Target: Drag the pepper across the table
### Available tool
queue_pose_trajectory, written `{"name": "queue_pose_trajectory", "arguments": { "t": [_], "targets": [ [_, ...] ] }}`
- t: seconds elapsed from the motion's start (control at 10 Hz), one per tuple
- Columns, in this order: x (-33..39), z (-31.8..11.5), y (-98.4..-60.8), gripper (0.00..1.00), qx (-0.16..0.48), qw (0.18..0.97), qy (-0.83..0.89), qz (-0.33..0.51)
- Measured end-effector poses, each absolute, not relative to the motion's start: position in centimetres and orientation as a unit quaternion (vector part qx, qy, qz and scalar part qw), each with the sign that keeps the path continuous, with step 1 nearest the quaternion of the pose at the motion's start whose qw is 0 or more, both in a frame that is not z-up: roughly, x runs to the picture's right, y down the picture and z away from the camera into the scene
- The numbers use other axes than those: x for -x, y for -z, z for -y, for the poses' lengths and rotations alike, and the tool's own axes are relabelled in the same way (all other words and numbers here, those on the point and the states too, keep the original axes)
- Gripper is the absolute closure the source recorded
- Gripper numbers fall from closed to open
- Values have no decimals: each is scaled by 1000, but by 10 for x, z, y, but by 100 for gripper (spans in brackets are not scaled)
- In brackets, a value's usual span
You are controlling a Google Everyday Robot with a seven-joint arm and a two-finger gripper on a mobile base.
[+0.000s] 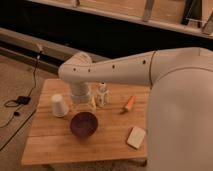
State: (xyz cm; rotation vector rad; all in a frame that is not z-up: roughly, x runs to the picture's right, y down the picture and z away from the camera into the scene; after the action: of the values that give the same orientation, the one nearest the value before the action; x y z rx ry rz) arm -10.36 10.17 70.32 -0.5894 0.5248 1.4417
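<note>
Maroon bowl (pixel 82 133), claw (pixel 84 105) just behind it

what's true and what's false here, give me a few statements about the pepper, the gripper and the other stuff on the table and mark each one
1. The pepper lies right of the white bottle in the picture. True.
2. The gripper holds the pepper. False: it hangs open just behind the bowl, between the cup and the bottle, apart from the pepper.
3. The pepper lies in the bowl. False: it lies on the table.
4. The cup stands left of the bowl in the picture. True.
5. A pale block lies near the table's front right corner. True.
</note>
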Motion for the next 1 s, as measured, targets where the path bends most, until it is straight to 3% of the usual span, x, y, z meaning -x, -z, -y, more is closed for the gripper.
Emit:
{"name": "queue_pose_trajectory", "arguments": {
  "t": [1.0],
  "targets": [
    [68, -96, -714, 35, 258, 681, -639, -249]
  ]
}}
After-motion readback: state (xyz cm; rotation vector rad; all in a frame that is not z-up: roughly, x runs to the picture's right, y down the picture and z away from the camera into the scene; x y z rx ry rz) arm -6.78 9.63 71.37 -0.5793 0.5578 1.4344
